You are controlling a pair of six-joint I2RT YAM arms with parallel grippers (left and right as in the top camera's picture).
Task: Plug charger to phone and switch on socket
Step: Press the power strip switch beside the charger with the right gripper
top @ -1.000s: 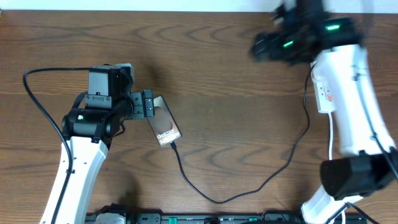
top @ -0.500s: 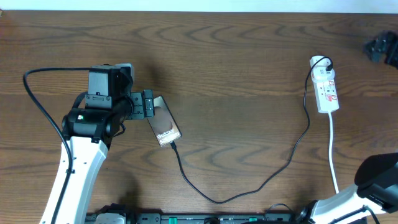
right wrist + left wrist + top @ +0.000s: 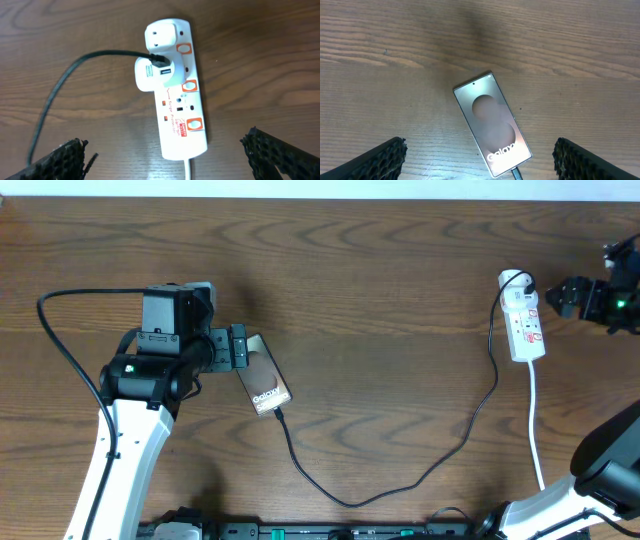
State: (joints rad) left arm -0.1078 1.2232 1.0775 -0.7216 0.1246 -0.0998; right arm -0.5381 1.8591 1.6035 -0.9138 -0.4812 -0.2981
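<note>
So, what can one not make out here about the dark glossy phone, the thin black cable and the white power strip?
- Left wrist: the bottom edge cuts off where the thin black charger cable meets the dark glossy rectangular phone; overhead, too small.
- Right wrist: whether the red-marked switches on the white elongated power strip are on or off; too small.
- Overhead: the white cord's end, behind the right arm.

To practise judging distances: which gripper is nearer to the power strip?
Right. The right gripper is well above the power strip and off to its right, not touching it; the left gripper is far away, at the phone.
</note>
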